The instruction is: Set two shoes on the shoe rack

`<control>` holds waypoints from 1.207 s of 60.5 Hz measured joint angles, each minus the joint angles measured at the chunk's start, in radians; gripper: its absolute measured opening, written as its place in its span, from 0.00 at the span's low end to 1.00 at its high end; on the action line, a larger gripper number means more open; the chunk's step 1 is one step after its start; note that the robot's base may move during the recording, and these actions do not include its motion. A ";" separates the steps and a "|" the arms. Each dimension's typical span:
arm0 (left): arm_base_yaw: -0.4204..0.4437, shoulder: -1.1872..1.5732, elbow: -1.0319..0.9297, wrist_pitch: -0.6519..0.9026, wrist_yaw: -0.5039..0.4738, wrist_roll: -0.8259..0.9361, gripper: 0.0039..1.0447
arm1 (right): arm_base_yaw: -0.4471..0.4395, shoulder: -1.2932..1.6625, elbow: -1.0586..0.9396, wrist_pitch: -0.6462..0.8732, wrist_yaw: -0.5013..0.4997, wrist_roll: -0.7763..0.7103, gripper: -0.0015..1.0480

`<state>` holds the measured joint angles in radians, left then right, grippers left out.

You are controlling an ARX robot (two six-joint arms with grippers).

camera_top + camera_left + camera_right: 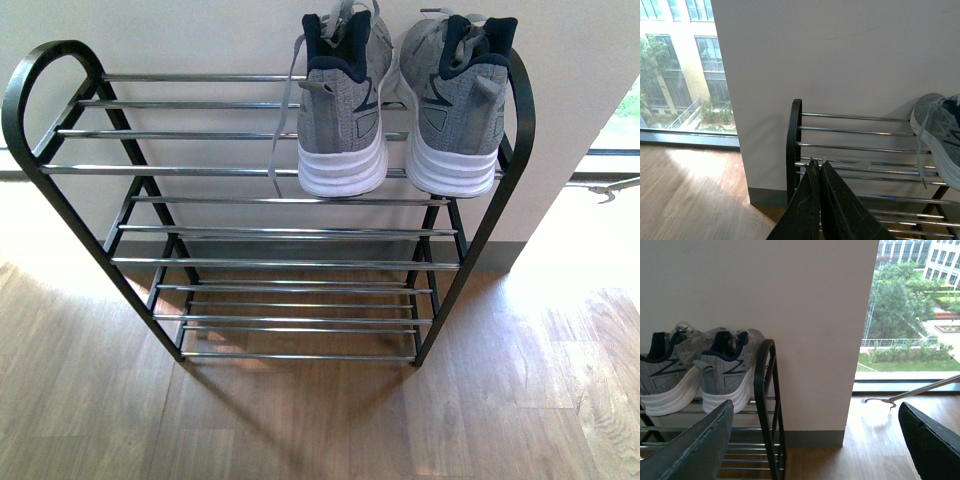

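Left gripper (816,165) with fingers pressed together on nothing, right gripper (815,407) with fingers wide apart.
Both grey knit sneakers are on the top shelf of the shoe rack (250,170), at its right end. The first sneaker (342,110) and the second sneaker (458,110) stand just beside each other, white heels outward, toes toward the wall (200,30).

No word, brand name or number can be read anywhere in the views. The two grey sneakers (343,110) at the right end of the shoe rack's (200,169) top shelf carry only dark angular line markings on their sides and heels. These lines form an N-shaped logo on the sides.
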<state>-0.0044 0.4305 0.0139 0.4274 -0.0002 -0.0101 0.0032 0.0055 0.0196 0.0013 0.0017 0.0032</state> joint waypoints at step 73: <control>0.001 -0.415 0.000 -0.428 -0.002 0.000 0.24 | 0.000 -0.001 0.000 0.000 -0.002 0.000 0.91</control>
<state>-0.0032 0.0158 0.0143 -0.0002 -0.0017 -0.0105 0.0032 0.0048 0.0196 0.0013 -0.0006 0.0032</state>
